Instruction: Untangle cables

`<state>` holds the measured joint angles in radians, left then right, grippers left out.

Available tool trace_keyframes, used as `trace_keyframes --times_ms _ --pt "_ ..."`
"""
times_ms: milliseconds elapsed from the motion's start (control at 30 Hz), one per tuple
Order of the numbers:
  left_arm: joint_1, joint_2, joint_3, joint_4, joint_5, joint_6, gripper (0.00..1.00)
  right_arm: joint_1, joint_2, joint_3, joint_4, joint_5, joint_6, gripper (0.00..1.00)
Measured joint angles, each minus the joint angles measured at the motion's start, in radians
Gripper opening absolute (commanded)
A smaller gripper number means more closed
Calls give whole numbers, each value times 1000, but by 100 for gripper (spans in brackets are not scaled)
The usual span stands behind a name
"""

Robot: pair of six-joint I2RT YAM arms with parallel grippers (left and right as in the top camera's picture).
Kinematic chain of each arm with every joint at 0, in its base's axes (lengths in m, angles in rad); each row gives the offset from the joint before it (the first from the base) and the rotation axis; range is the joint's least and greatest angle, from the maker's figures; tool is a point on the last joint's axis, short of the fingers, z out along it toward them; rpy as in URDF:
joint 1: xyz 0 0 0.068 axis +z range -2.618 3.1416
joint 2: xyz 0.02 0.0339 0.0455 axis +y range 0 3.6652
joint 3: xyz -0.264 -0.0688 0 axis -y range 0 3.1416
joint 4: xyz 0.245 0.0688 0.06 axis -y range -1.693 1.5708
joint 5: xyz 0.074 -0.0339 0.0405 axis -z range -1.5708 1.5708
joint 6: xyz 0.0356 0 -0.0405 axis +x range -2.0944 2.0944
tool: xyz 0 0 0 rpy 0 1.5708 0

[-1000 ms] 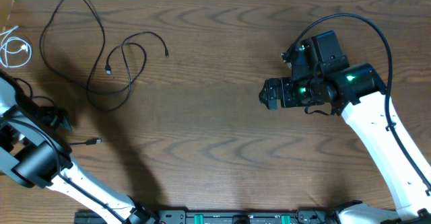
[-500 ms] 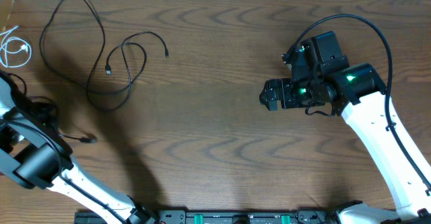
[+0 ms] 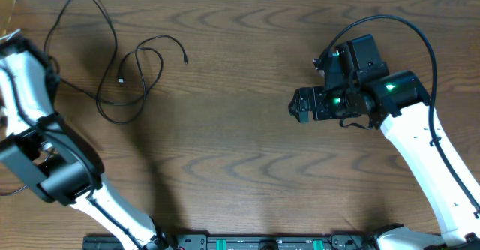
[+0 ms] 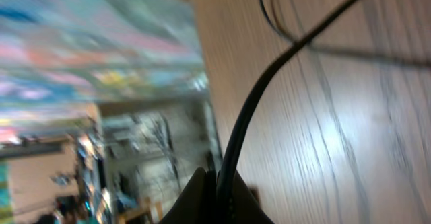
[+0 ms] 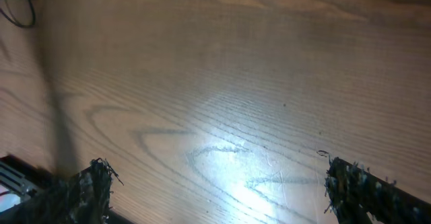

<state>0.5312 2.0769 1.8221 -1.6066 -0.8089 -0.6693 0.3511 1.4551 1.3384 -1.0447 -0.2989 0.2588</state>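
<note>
Dark brown wood-grain tabletop point(image 3: 247, 130) is carrying everything. White left arm point(image 3: 22, 85) is standing over the left edge. White right arm point(image 3: 420, 145) is reaching in from the near right corner toward mid-table.

Thin black cables point(image 3: 144, 85) are lying in loose overlapping loops near the far left corner. One big loop is running close to the far edge, and smaller loops with two small plug ends are sitting just to its right. The loops are crossing each other, so they are not separated.

Right gripper point(image 5: 215, 173) is hanging over bare wood with its jaws spread wide and nothing between them.

Left gripper point(image 4: 217, 183) is pinching fully closed on a black cable strand point(image 4: 246, 109). The strand is rising out of the fingertips and curving away over the tabletop. The left wrist view is blurring, so I cannot tell which of the black cables this strand belongs to.
</note>
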Motion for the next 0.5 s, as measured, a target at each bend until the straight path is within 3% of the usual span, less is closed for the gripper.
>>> trace_keyframes --times_ms 233,333,367,433,500 --pt "-70 0 0 170 -174 -11 8 0 0 0 -7 0 0 99" --pt "-64 0 0 254 -196 -3 17 0 0 0 -8 0 0 99" --pt "-59 0 0 269 -200 -1 30 0 0 0 -7 0 0 99" --pt "-47 0 0 303 -198 6 74 0 0 0 -5 0 0 99" --pt "-31 0 0 327 -181 8 88 0 0 0 -4 0 0 99"
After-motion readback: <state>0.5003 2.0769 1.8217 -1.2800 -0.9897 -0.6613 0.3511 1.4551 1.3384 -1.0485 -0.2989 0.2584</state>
